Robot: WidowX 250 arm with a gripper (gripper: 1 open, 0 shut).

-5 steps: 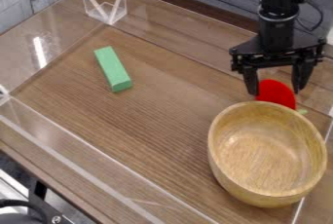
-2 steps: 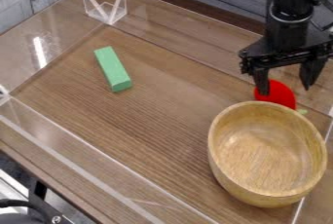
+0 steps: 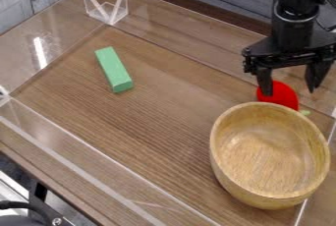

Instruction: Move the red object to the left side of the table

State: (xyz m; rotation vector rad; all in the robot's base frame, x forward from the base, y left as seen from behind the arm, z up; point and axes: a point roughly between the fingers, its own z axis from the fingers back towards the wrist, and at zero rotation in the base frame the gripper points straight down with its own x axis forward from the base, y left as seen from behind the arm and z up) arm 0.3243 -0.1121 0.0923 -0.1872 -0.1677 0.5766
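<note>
On the wooden tabletop [image 3: 157, 132], the gripper [image 3: 281, 72] has jaws apart; grasping comes next, requiring careful lowering around the red toy fruit [image 3: 276, 94].

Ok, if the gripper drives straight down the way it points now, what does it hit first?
Probably the small rounded bright-red toy fruit, right below the open black gripper; depth is unclear from this single view, so a finger could land just beside it.

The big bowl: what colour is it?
Pale wooden tan, seen best in the current camera view.
</note>
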